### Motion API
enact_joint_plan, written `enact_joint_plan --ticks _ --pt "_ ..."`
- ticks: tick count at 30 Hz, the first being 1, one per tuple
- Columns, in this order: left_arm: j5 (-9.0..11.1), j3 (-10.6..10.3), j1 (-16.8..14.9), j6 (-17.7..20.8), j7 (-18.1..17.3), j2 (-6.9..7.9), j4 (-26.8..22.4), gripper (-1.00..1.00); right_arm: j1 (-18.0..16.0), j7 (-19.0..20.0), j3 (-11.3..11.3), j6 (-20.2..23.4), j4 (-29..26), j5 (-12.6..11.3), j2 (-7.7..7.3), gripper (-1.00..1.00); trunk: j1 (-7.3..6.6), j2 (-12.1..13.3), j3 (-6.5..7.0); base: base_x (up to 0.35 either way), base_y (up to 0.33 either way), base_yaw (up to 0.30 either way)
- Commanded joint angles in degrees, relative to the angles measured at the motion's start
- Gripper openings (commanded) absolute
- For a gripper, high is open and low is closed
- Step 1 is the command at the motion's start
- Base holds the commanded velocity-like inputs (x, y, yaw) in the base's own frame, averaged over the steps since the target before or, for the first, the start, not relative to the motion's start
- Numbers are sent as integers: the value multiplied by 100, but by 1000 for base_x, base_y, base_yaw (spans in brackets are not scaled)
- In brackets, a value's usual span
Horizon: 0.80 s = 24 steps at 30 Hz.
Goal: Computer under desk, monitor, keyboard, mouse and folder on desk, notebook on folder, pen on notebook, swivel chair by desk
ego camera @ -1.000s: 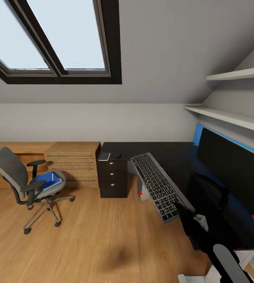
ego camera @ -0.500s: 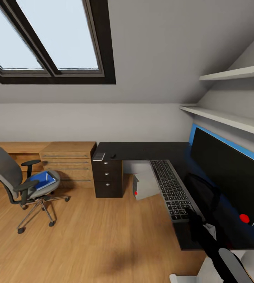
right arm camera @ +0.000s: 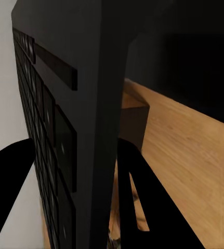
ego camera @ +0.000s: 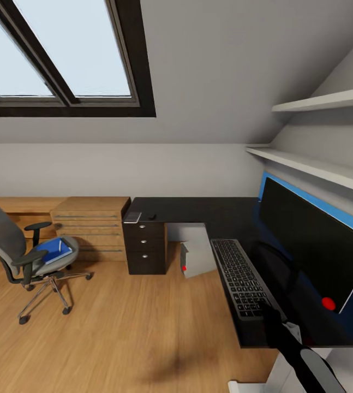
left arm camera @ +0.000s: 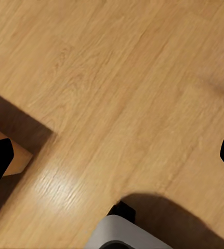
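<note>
**Keyboard gripped at the surface's near edge**

The right hand [right arm camera: 73, 192] is clamped on the near end of the keyboard [ego camera: 243, 277], one dark finger on the key side and the other beneath. The keyboard is held lengthwise in the air over the left edge of the surface [ego camera: 209, 210], its near end by the near corner, just in front of the monitor [ego camera: 312, 245], which stands along the surface's right edge against the wall.

The left hand [left arm camera: 112, 155] hangs over the wooden floor [left arm camera: 117, 78], its fingertips spread wide with nothing between them.

Under the surface, further back, the computer [ego camera: 197, 254] sits on the floor beside the dark drawer unit [ego camera: 146, 245]. On the far left corner above the drawers lie the notebook [ego camera: 131, 217] and a small dark object just beside it.

Well apart to the left stands the swivel chair [ego camera: 26, 254] on the floor, the folder [ego camera: 56, 251] lying on its seat.
</note>
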Motion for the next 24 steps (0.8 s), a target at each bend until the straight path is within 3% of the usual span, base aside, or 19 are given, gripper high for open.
enact_joint_plan --ticks 1,15,24 --pt "31 -47 -1 -15 29 1 0 100 -8 -30 7 3 13 -32 -4 -100 2 -4 -2 23 -60 0" --pt "35 -47 -1 -20 37 1 0 100 -30 -30 7 1 107 -31 -4 -100 2 -4 -2 122 -220 0" --pt "35 -40 2 -26 17 1 0 100 -36 -30 7 -9 123 -31 -4 -100 2 -4 -2 24 -45 0"
